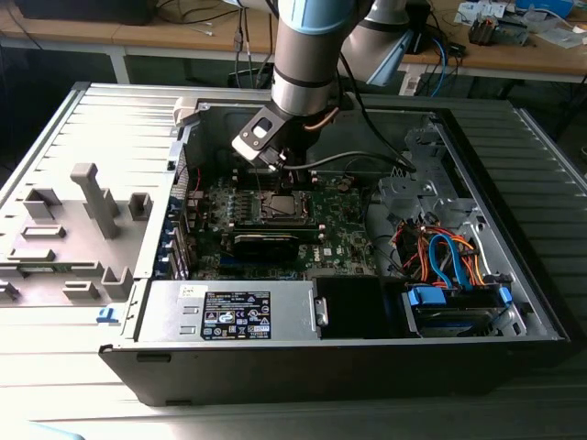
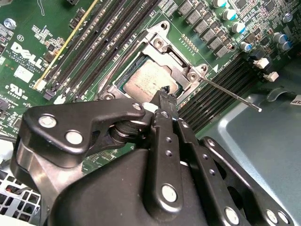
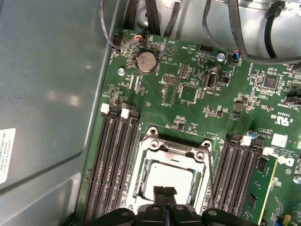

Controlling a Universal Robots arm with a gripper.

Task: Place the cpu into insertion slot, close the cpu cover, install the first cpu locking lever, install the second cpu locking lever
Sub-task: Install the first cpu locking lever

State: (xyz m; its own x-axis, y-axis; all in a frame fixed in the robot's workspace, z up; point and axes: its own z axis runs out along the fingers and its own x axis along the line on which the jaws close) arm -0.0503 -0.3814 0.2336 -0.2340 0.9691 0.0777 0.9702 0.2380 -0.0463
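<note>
Exterior view first: the open computer case (image 1: 367, 362) lies on its side across the middle of the frame. The arm (image 1: 307, 55) drops in from the top centre, so the gripper (image 1: 282, 176) hangs right over the insertion slot (image 1: 264, 207) on the green board (image 1: 344, 243), a bit left of centre. The power supply (image 1: 238, 312) runs along the lower part of the case, and a grey plastic fixture (image 1: 87, 215) sits outside it on the exterior view's left. Second wrist view is the good one: the cpu (image 2: 146, 81) is seated in the slot, and the cpu cover (image 2: 176, 63) looks to be lying flat around it, with the chip's face showing through the cut-out. One locking lever (image 2: 230, 95) sticks out sideways from the socket corner as a thin bare rod, not tucked in. The gripper's fingertips (image 3: 159, 194) are pinched together with nothing between them that I can see, and they're parked at the near edge of the cover. Can't tell if they're actually touching it. First wrist view also has the black memory slots (image 3: 115, 160) flanking the socket on both sides and a coin cell (image 3: 146, 61) further up the board.
</note>
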